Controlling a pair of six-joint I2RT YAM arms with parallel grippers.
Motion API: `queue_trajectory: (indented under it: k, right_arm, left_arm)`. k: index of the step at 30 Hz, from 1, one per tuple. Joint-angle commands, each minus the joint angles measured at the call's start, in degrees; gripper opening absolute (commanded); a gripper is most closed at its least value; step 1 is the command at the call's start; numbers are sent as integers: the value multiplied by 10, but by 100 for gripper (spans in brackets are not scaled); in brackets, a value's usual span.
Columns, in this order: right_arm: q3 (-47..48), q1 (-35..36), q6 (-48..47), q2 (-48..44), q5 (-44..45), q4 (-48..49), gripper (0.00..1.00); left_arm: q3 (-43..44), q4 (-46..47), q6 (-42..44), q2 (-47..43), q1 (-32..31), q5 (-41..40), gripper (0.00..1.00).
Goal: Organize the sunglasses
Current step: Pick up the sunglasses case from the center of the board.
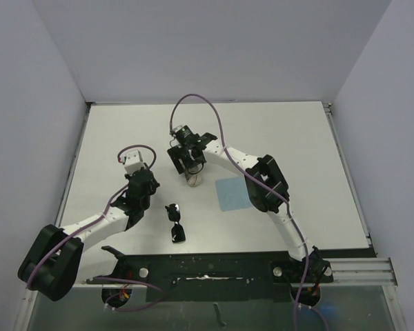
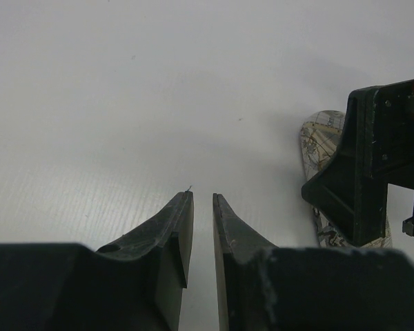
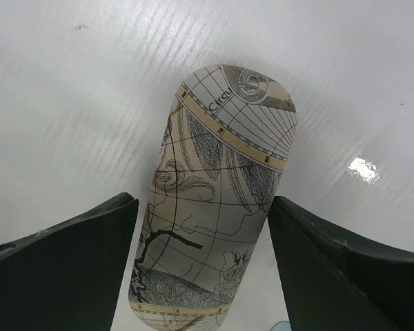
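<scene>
The black sunglasses [image 1: 176, 223] lie folded on the white table, in front of the arm bases and apart from both grippers. The oval map-patterned case [image 3: 221, 193] lies closed farther back [image 1: 194, 182]. My right gripper [image 3: 201, 201] hangs over the case [image 2: 322, 134], open, with a finger on either side and a gap to each. My left gripper [image 2: 202, 196] hovers left of the case [image 1: 143, 172]. Its jaws stand a narrow slot apart with nothing between them. The sunglasses appear in neither wrist view.
A light blue square cloth [image 1: 233, 194] lies flat just right of the case. The right gripper's black body [image 2: 372, 165] shows at the right of the left wrist view. Grey walls close in the table on three sides.
</scene>
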Motion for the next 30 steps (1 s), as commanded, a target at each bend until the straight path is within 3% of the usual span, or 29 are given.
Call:
queue_trajectory:
  k: [1, 30]
  right_arm:
    - [34, 5, -14, 3, -4, -18, 78]
    - [70, 14, -34, 46, -7, -77, 77]
  left_arm:
    - [0, 19, -9, -17, 2, 11, 18]
    - [-3, 17, -12, -29, 3, 13, 18]
